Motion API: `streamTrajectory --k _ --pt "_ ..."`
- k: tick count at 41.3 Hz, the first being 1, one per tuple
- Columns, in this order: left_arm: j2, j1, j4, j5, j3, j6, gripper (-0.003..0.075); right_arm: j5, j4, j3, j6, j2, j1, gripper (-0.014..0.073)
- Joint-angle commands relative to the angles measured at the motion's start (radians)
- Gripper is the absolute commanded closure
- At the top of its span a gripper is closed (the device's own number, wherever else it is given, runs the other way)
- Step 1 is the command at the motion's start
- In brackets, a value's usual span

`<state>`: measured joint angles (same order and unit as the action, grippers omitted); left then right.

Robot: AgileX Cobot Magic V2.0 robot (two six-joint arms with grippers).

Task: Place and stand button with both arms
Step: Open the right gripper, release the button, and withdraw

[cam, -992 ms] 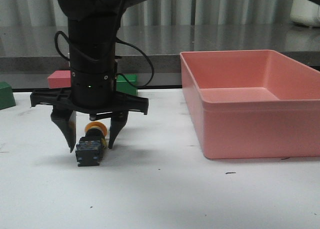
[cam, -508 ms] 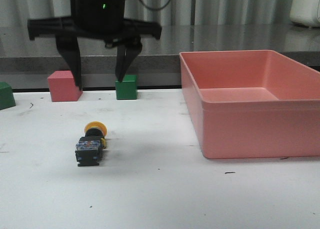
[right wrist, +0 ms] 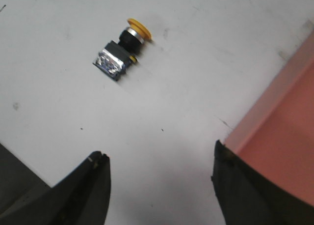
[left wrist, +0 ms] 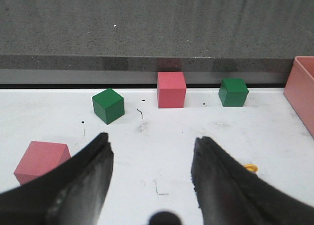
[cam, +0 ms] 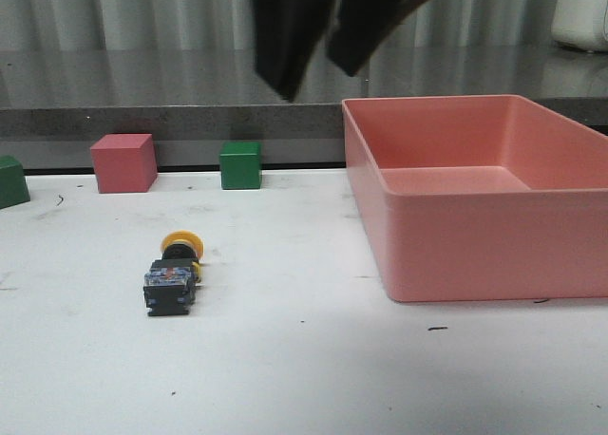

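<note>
White surface (cam: 304, 378); grey curtain behind; button (cam: 173, 274) lying on its side, left of pink bin (cam: 484, 198), untouched; pink cube (cam: 123, 162) and green cube (cam: 240, 164) at rear; left claw (left wrist: 152, 173) apart, empty; right claw (right wrist: 159, 185) apart, empty, raised to the right of the button.

You will find no readable text, label, brand, number or sign on anything in these views.
</note>
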<state>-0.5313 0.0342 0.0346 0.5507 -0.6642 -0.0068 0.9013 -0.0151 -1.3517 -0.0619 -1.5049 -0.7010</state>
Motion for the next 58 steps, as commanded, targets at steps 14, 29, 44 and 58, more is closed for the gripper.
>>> streamTrajectory --k 14,29,44,58 --pt "-0.010 0.006 0.003 -0.079 -0.035 -0.010 0.0356 -0.070 -0.039 0.297 0.148 0.504 0.033 0.0117" --pt "-0.010 0.006 0.003 -0.079 -0.035 -0.010 0.0356 -0.042 -0.045 0.443 0.209 0.817 0.031 0.0118" --pt "-0.010 0.006 0.003 -0.079 -0.035 -0.010 0.0356 0.004 -0.057 0.445 0.209 0.864 0.031 0.0118" --pt "-0.010 0.006 0.003 -0.085 -0.035 -0.010 0.0356 0.007 -0.057 0.445 0.209 0.864 0.031 0.0118"
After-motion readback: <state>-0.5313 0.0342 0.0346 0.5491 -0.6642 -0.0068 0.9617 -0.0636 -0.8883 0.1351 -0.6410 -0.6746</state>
